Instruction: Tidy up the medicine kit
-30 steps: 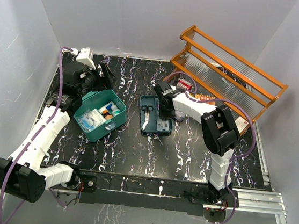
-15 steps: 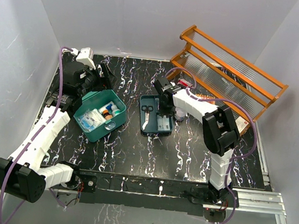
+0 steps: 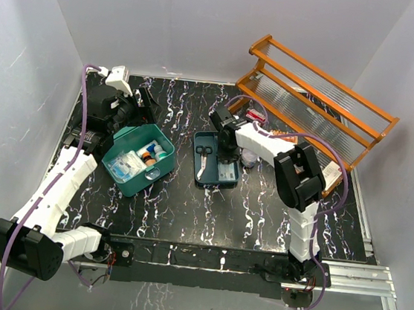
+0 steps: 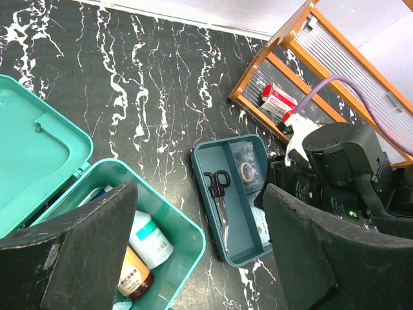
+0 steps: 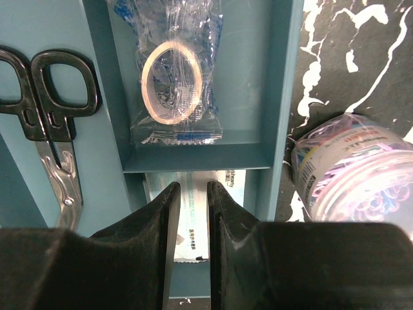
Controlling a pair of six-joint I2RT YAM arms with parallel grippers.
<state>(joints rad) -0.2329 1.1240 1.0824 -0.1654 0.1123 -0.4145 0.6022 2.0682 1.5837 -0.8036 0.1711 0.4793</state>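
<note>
While bottles (image 4: 150, 234) already sit in the open medicine kit (image 3: 150, 181) at the counter's (image 3: 185, 212) 9 o'clock, its insert tray (image 5: 255, 71) lies outside, seemingly yet to be fitted, left end effector (image 4: 200, 190) spread wide, right end effector (image 5: 192, 187) above a packet (image 5: 231, 184), apart or clamped unclear.

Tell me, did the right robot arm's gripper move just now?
Yes. The right gripper slid a little left and farther back, over the teal tray, which stayed put.
</note>
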